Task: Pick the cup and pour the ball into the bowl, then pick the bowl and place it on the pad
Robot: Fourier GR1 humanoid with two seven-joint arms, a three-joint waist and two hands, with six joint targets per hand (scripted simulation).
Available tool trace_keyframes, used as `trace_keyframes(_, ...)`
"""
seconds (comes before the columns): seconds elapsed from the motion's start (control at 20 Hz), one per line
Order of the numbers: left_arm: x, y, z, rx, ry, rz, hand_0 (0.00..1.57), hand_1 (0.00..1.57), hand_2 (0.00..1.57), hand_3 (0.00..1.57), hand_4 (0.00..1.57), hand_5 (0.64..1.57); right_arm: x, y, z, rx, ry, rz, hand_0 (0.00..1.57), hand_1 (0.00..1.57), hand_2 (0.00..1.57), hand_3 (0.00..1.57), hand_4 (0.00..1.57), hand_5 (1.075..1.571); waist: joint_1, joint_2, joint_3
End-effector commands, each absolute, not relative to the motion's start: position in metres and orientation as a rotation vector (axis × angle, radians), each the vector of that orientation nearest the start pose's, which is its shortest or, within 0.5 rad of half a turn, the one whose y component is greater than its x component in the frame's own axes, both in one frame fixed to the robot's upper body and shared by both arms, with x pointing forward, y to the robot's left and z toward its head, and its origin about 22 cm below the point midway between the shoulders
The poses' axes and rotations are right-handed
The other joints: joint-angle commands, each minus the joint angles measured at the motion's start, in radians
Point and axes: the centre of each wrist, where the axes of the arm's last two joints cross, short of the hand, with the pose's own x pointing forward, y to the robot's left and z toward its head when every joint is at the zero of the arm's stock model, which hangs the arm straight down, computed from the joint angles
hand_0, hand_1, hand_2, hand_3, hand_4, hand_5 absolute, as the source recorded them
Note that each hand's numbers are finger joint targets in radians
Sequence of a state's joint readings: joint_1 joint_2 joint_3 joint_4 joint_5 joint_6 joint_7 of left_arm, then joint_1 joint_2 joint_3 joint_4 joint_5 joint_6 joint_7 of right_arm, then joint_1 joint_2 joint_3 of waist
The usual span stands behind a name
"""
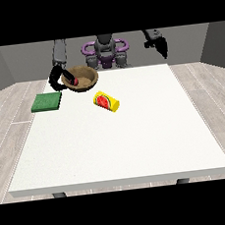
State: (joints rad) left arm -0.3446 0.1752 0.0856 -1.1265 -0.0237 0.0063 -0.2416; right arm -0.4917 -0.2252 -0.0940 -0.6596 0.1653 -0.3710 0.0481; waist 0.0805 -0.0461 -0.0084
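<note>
Brown bowl (81, 78) is sitting at the table's (137, 141) far left, tilted toward the camera, with a red ball (74, 81) lying inside by its left rim. Hand at the view's left (56, 76) is wrapping around the bowl's left rim, gripping it. Yellow cup (106, 101) is lying on its side mid-table, red interior facing the camera. Green pad (47, 101) is lying at the left edge, just beside the bowl. Hand at the view's right (160, 44) is hanging above the far right corner; can't tell its finger state.

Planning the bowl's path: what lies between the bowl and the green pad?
Nothing: in the front view only bare table separates the bowl from the pad.
</note>
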Motion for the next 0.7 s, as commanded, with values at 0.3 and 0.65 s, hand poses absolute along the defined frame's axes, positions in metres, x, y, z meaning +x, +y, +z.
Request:
trace_keyframes(0.3, 0.291, 0.264, -0.042, 0.197, -1.639, -0.104, 0.00, 0.00, 0.00, 0.00, 1.00, 1.414, 0.349, -0.333, -0.007, -0.556, -1.045, 0.016, 1.57, 1.57, 1.57, 0.75, 0.79, 1.570, -0.072, -0.042, 0.0083)
trace_keyframes(0.65, 0.320, 0.304, 0.004, 0.151, -1.775, -0.093, 0.00, 0.00, 0.00, 0.00, 1.15, 1.463, 0.352, -0.392, 0.036, -0.612, -1.161, -0.010, 1.57, 1.57, 1.57, 0.22, 0.88, 1.570, -0.040, 0.096, 0.0084)
